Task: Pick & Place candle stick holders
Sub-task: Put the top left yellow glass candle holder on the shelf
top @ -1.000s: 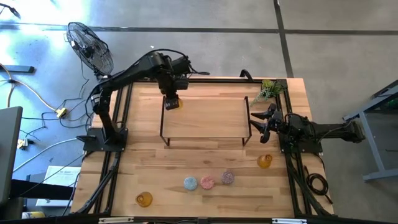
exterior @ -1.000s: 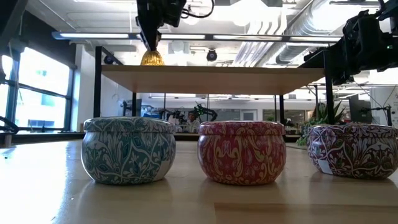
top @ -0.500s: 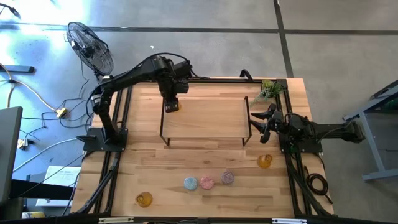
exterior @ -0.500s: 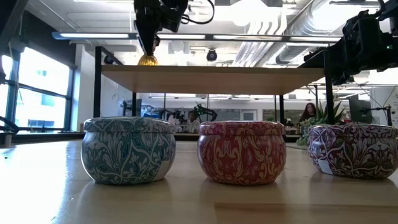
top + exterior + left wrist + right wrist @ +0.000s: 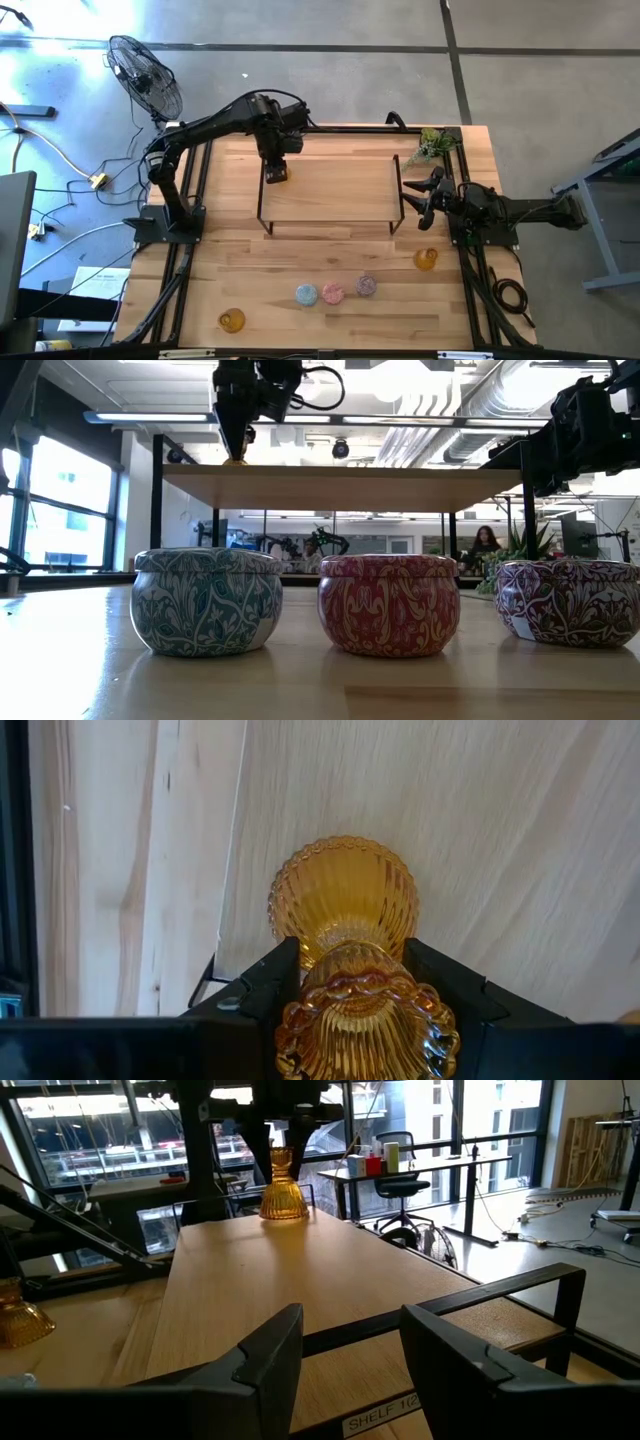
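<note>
One amber candle stick holder sits on the shelf, at its far left corner, with the left pincer clamped round its neck. Right pincer hangs open just off the shelf's right end. Other holders sit on the bench in front of the shelf.

Candle stick holder on shelf

From above, the left pincer covers nearly all of its amber holder. At low level, the purple tin runs off the 3 o'clock edge.
</note>
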Robot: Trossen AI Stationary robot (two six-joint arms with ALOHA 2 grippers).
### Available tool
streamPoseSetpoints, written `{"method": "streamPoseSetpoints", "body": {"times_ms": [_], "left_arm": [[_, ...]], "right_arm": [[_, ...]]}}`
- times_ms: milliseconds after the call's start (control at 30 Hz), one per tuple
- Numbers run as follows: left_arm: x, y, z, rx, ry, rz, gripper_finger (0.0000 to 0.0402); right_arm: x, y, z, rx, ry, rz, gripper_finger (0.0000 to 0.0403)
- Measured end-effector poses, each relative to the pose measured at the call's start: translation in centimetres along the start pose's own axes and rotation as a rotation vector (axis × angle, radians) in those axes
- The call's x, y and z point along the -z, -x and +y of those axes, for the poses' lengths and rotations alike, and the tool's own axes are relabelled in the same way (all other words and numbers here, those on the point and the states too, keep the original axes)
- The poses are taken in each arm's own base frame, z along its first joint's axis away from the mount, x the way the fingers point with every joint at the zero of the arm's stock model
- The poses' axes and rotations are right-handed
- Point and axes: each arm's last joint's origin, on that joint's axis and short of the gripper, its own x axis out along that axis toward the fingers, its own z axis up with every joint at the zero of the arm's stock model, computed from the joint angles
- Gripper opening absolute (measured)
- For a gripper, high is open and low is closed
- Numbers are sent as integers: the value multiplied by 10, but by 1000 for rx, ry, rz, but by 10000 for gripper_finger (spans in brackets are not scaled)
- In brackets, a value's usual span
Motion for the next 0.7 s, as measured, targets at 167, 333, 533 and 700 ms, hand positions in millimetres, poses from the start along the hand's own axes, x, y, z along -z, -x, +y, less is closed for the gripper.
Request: {"method": "streamPoseSetpoints", "body": {"times_ms": [167, 333, 533, 700], "left_arm": [[0, 0, 0, 18, 0, -3, 151], [0, -3, -1, 55, 10, 10, 217], [0, -3, -2, 85, 11, 6, 289], [0, -3, -1, 51, 11, 12, 301]], "right_arm": [[0, 0, 0, -1, 0, 0, 165], [0, 0, 0, -1, 0, 0, 165], [0, 0, 0, -1, 1, 1, 165], [0, 0, 0, -1, 1, 2, 165]]}}
